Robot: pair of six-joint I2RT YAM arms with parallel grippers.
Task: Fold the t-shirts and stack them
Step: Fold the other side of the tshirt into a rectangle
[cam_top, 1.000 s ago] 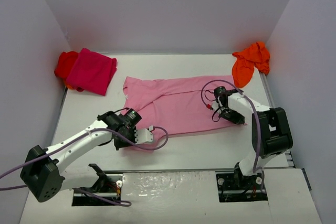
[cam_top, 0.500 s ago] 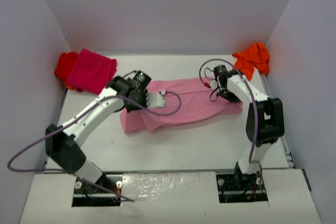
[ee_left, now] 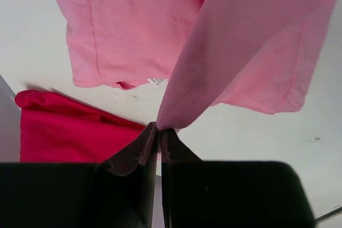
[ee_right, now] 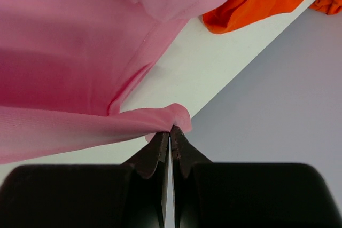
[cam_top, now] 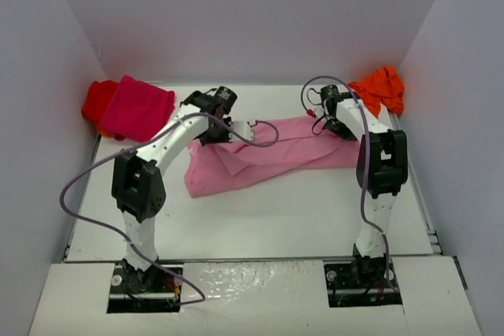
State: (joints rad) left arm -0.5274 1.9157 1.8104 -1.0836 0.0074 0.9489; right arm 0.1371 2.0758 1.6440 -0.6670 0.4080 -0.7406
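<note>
White table point(cam_top: 260, 218) — pale walls point(cam_top: 252, 13) enclosing three sides.

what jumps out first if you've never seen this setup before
The light pink t-shirt stretched across the table, pinched at both ends: left gripper shut on one edge, right gripper shut on the other. Then the back corners: the magenta t-shirt partly over the red t-shirt far left, the orange t-shirt crumpled far right.

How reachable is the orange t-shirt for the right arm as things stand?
Probably not yet. The right pincer is shut on an edge of the light pink t-shirt. The orange t-shirt lies close by in the far right corner with nothing between, so reach looks fine once the pincer lets go.
</note>
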